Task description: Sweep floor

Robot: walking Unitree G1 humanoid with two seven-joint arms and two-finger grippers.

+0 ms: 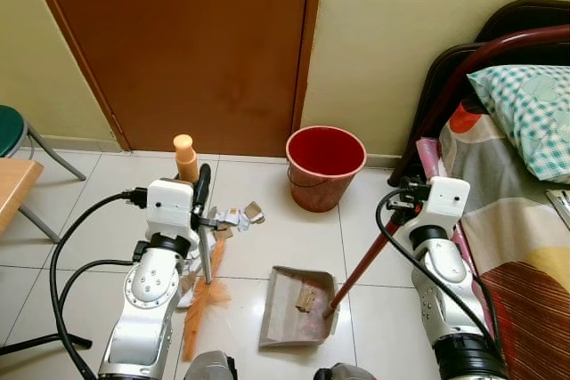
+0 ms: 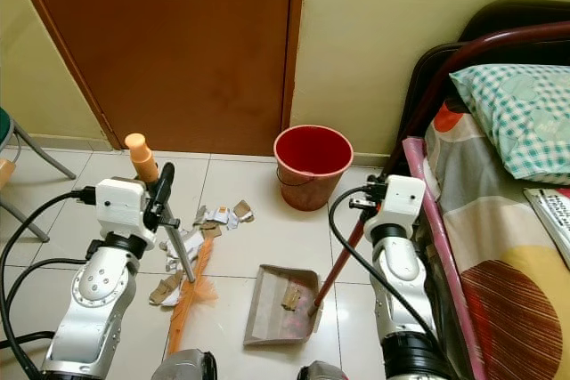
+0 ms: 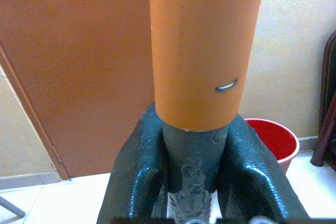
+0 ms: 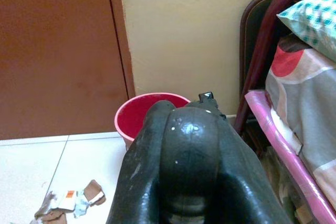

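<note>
- Dustpan (image 1: 294, 309) flat on the tiled floor nearest the robot, mouth toward the litter, one scrap already inside; propped by its long red handle (image 1: 361, 264), clamped in the right gripper (image 1: 403, 205).
- Broom (image 1: 203, 295) bristles down beside the dustpan; left gripper (image 3: 191, 166) closed around its shaft below the orange grip, steadying it for a stroke.
- Paper scraps (image 2: 214, 218) just beyond the bristles.
- Red bucket (image 1: 325, 166) farther off, by the door (image 1: 178, 42).

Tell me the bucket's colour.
The bucket is red, inside and out; it shows best in the left eye view, standing by the door.
</note>
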